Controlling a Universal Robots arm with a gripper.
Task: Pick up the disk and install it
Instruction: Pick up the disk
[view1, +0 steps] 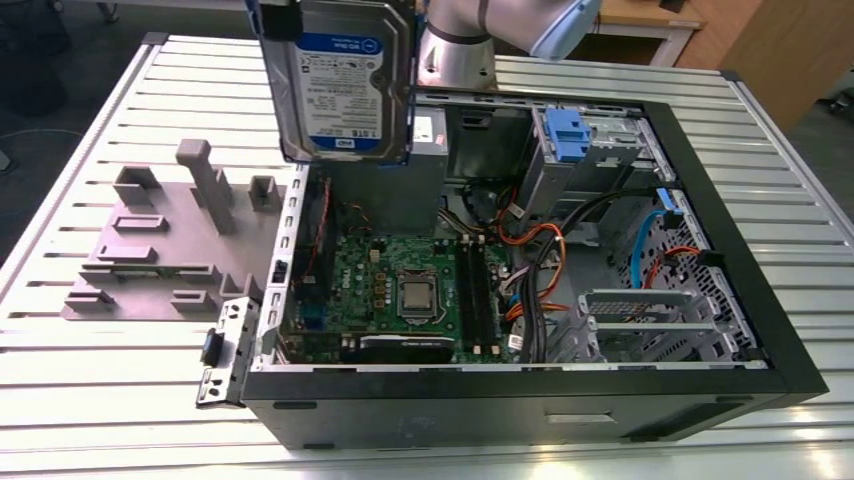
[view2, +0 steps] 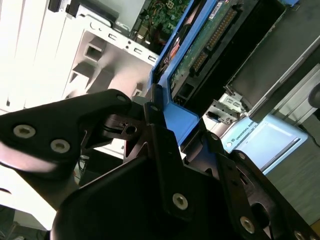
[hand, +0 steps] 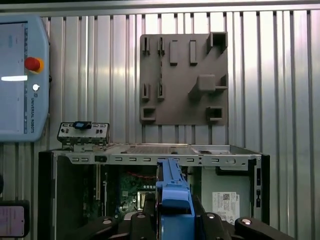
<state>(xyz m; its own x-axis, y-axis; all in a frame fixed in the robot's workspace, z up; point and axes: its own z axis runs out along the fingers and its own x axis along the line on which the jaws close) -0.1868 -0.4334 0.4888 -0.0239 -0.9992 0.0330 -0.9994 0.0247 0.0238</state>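
Open computer case (view1: 534, 420) lay across the centre of the exterior view. Disk (view1: 340, 80) hung upright at upper centre, above the case's upper-left corner. Gripper (view2: 182, 122) jaws were closed on its blue carrier frame. Risk, as judged: that plastic-edge hold could slip, dropping the disk onto the motherboard (view1: 400, 290).

A worktop (view1: 94, 410) of pale ribbed metal slats is spreading across the exterior view, its ribs running from that view's left to its right. Soft, even light is lying on it there, while in the second wrist view the same surface is glaring almost white. Light wooden furniture (view1: 754, 45) is standing beyond the far edge at the exterior view's right. A dark floor (view1: 27, 140) is showing past the left edge.
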